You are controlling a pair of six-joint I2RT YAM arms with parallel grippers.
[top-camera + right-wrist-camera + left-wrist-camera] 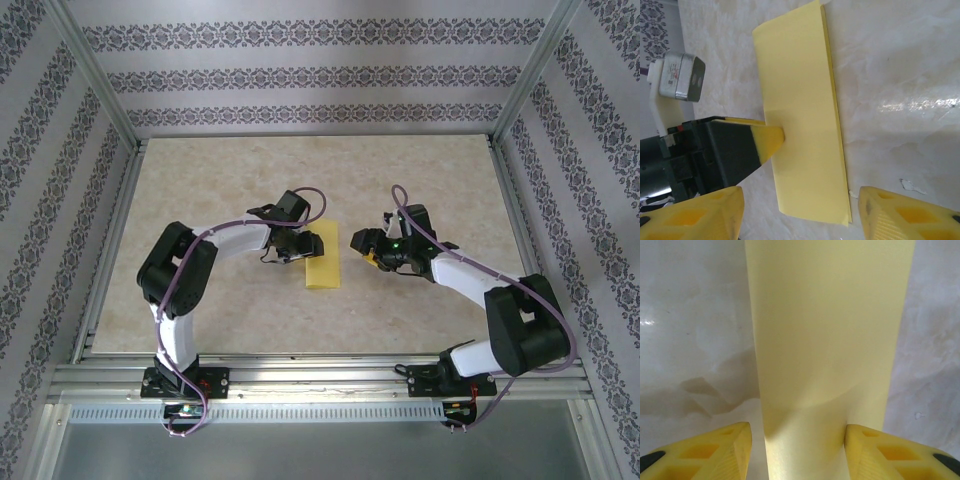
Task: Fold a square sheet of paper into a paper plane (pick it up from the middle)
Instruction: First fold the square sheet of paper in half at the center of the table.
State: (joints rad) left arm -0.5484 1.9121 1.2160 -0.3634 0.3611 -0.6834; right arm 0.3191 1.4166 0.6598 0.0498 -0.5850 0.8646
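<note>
Now a flat, matte paper [323,258] rectangle is on the marbled table [200,190], one edge straddled by the left gripper [797,437], jaws apart.

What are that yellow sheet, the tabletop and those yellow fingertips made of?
Yellow sheet: thin matte paper, seemingly; it lies flat, with an open edge showing layers.
Tabletop: glossy and marble-patterned, with bright reflections; stone or printed laminate, I cannot tell which.
Fingertips: probably matte yellow plastic or rubber, with moulded hollows and fine ribbing.
</note>
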